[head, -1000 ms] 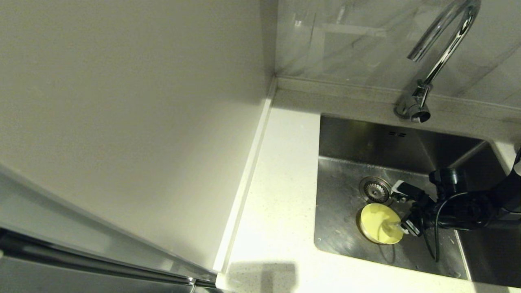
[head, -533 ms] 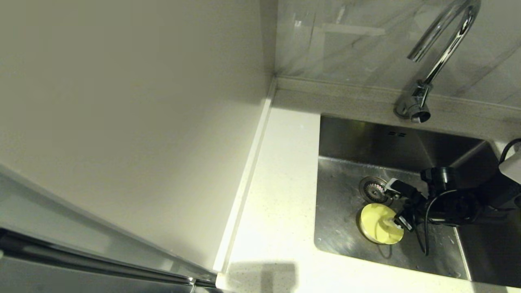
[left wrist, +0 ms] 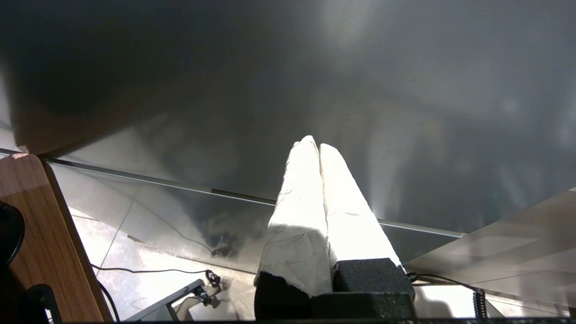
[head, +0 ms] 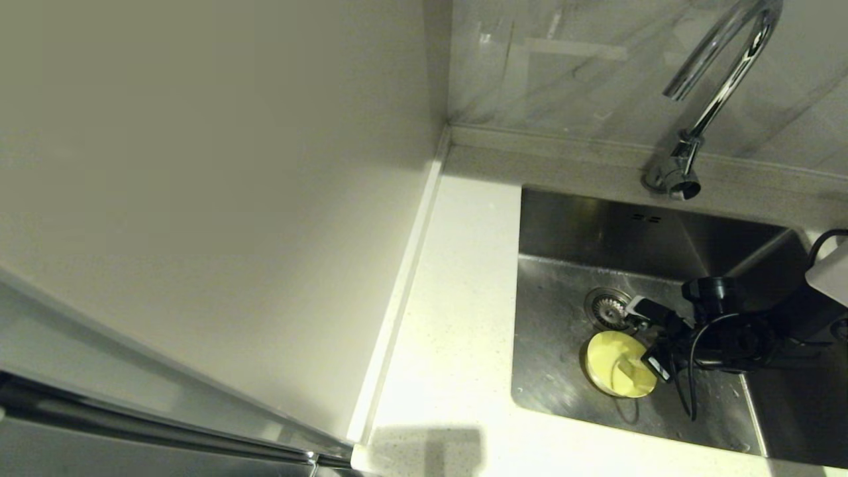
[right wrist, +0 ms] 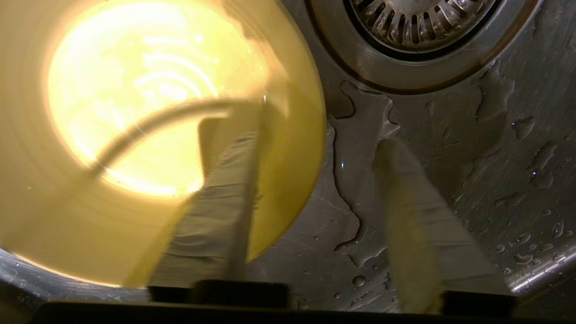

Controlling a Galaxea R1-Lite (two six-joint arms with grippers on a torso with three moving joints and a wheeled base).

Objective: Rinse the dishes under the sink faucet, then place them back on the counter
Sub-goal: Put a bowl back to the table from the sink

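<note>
Right gripper sat low in the sink, jaws spread astride the yellow bowl's rim, not yet pinching; next: close, lift toward the faucet.

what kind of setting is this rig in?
Most likely a home-style kitchen: a stainless steel sink set in a white speckled counter, a chrome gooseneck faucet against marbled wall tiles, and a yellow bowl in the basin.

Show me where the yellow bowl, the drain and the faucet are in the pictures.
yellow bowl (head: 613,371), head view, on its inner bottom.
drain (head: 608,307), head view, on the strainer's middle.
faucet (head: 722,83), head view, on the rising chrome neck.
</note>
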